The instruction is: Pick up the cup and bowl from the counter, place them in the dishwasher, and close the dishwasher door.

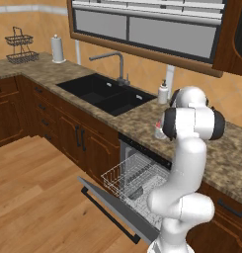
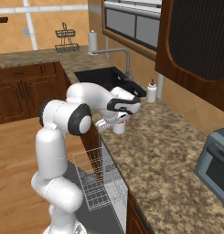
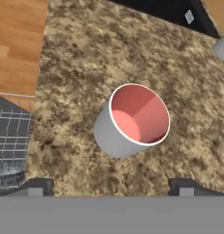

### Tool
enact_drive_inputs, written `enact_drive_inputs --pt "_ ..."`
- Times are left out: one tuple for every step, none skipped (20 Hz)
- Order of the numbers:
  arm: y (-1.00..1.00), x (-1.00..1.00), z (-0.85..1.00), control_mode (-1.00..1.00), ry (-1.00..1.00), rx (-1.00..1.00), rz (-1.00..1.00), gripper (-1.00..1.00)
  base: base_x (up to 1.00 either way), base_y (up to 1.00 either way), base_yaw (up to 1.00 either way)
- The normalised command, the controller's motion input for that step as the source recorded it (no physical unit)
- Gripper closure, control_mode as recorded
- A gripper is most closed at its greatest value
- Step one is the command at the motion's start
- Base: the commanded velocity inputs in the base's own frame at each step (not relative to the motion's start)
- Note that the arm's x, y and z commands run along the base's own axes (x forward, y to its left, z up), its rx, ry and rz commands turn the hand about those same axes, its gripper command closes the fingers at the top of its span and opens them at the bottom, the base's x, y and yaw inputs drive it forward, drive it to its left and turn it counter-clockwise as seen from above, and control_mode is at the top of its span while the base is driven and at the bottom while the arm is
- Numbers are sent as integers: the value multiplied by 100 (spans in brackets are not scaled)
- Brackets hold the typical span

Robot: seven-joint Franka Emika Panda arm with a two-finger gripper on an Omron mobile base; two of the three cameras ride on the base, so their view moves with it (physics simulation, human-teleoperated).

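The cup (image 3: 134,119) stands upright on the counter (image 3: 77,55); it is white with a red-pink inside. My gripper (image 3: 111,187) hangs above it, open, with one dark fingertip (image 3: 38,187) on each side and nothing between them. From the right base view the gripper (image 2: 112,121) hovers just over the cup (image 2: 119,128), close to the counter's front edge. The arm hides most of the cup (image 1: 158,130) in the left base view. Below it the dishwasher door (image 1: 117,207) lies dropped open, with the white wire rack (image 1: 132,178) pulled out. The bowl is in the rack.
A white soap bottle (image 2: 152,91) stands behind the cup beside the black sink (image 1: 105,94) and its faucet (image 1: 115,62). A grey oven-like appliance (image 2: 214,164) sits at the counter's right end. A paper towel roll (image 1: 57,48) and wire basket (image 1: 20,47) stand far left.
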Motion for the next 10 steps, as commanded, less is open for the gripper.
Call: enact_drive_inputs --pt "45 100 51 -100 41 -3 0 -100 0 0 0" --pt "51 100 55 -100 40 -5 0 -100 0 0 0" --pt "51 100 59 -100 39 -5 0 -100 0 0 0" --pt "51 100 61 -100 38 -6 0 -100 0 0 0" --pt "55 100 60 -100 38 -8 0 -100 0 0 0" --pt "53 100 57 -100 40 -8 0 -100 0 0 0" --pt "55 100 59 -100 39 -10 0 -100 0 0 0" --pt "53 100 54 -100 41 -9 0 -100 0 0 0" --pt "51 100 46 -100 44 -10 0 -100 0 0 0" --pt "49 100 44 -100 43 -10 0 -100 0 0 0"
